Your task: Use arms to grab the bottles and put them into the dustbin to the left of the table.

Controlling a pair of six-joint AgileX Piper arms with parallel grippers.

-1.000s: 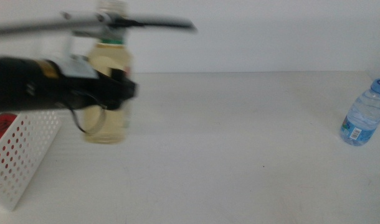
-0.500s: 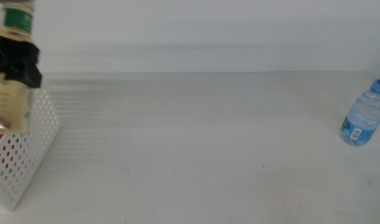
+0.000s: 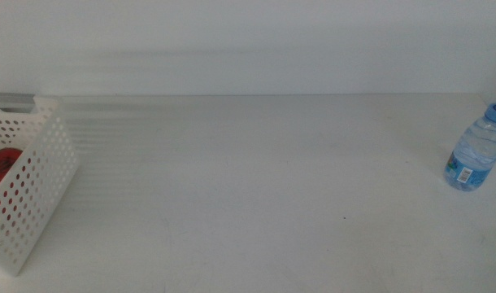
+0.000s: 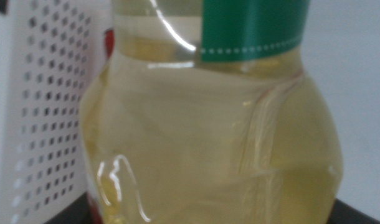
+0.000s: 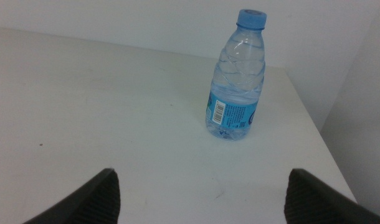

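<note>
My left gripper point(image 4: 209, 218) is out of the middle view. In the left wrist view it is shut on the clear bottle of yellow liquid point(image 4: 209, 137) with the green label, which fills the picture right beside the dustbin's perforated wall point(image 4: 47, 112). The white dustbin point(image 3: 36, 187) stands at the table's left edge, with the red soda can point(image 3: 2, 171) inside it. The blue-capped water bottle point(image 3: 474, 150) stands upright at the far right. My right gripper point(image 5: 202, 177) is open and empty, short of the water bottle point(image 5: 237, 81) and facing it.
The white table point(image 3: 256, 187) stretches between the dustbin and the water bottle. The water bottle stands near the table's right edge point(image 5: 314, 124). A plain white wall is behind.
My left arm has carried the yellow bottle leftward, from over the table to the dustbin and out of the middle view. The water bottle has not moved.
</note>
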